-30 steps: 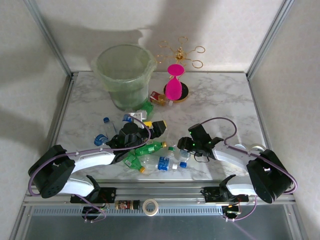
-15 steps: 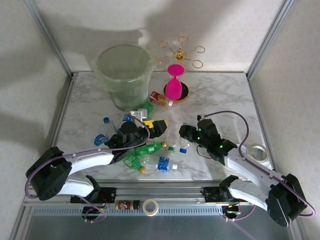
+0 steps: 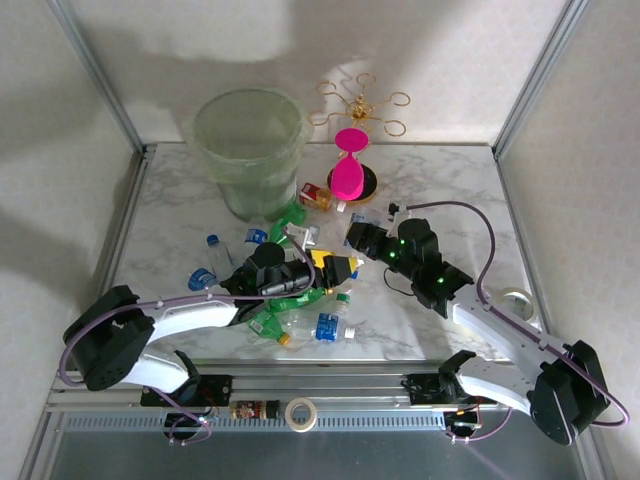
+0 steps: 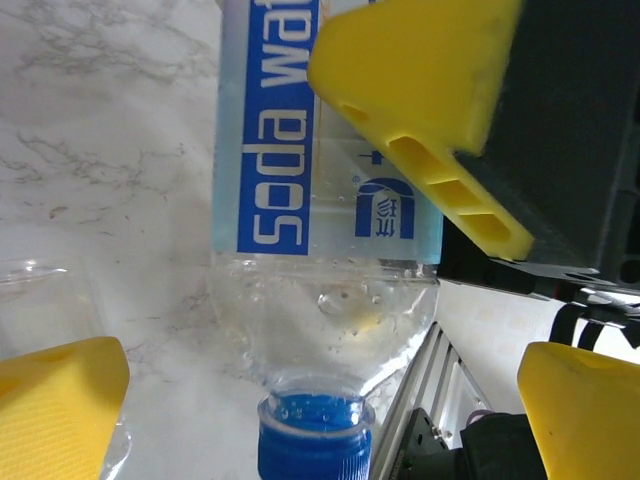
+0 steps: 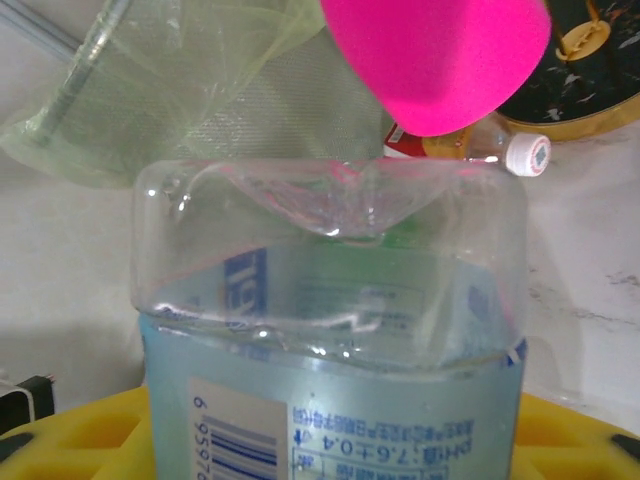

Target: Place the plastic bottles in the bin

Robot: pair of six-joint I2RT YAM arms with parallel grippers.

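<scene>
R gripper (image 3: 358,238) is clamping a clear soda-water bottle (image 5: 330,330) w/ a blue label. Its yellow pads (image 5: 60,440) are pressing on both sides, and the bottle's wall is looking dented. The bottle's base is pointing twd the bin (image 3: 248,150). The bottle is sitting outside the bin, off its front-right, w/ the pink hourglass (image 5: 435,60) beyond it.

L gripper (image 4: 322,370) is gaping wide, released, its fingers (image 4: 60,400) flanking that same bottle's blue cap (image 4: 315,435) w/o touching. It's sitting a bit farther from the bin than the R gripper.

Other bottles (image 3: 300,300), green & clear, are lying loose on the marble table (image 3: 440,190) in front of the bin. One green bottle (image 3: 290,218) is lying at the bin's foot, and a red-labelled one (image 3: 318,195) just to the bin's right.
</scene>
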